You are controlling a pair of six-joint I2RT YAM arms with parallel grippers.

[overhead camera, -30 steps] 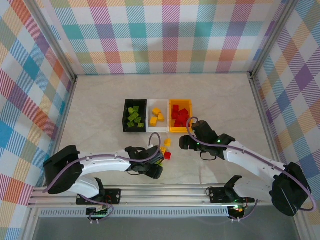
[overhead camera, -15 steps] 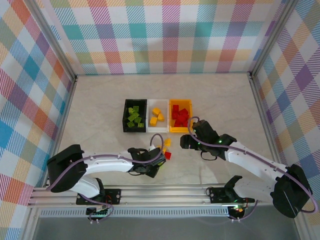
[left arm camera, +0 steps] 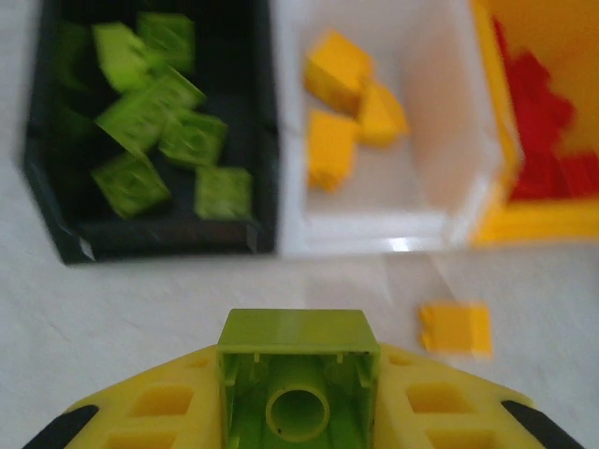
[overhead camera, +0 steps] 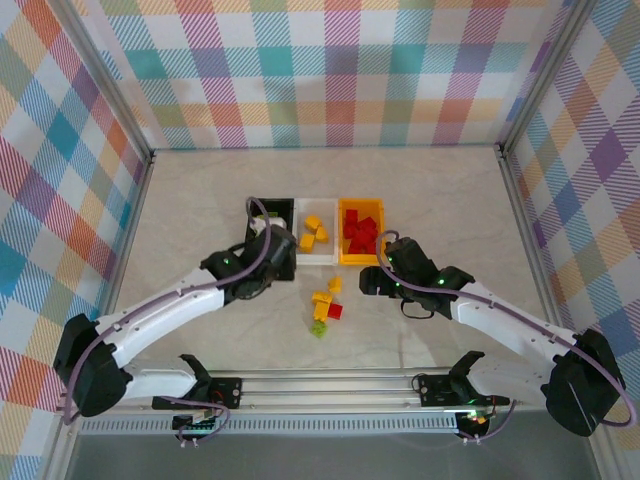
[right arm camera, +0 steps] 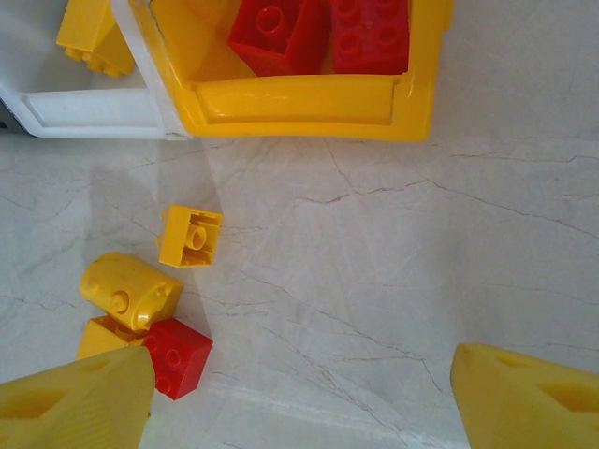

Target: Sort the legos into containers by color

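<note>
Gripping a lime green lego (left arm camera: 298, 369), the left gripper (left arm camera: 298, 421) hangs at the black bin's (left arm camera: 159, 241) 6 o'clock edge. The right gripper (right arm camera: 301, 398) gapes wide, 1 red lego (right arm camera: 178, 357) at its 9 o'clock.

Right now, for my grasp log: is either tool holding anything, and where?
Left tool grips a green brick by its two sides; right tool holds nothing.

The left gripper (overhead camera: 272, 250) has left the loose bricks (overhead camera: 325, 303) near the front edge of the table (overhead camera: 190, 215) and moved back to the near wall of the black bin (left arm camera: 159, 241). Its jaws have closed on 1 green brick (left arm camera: 298, 374). A second green brick (overhead camera: 318, 328) now lies uncovered.
</note>
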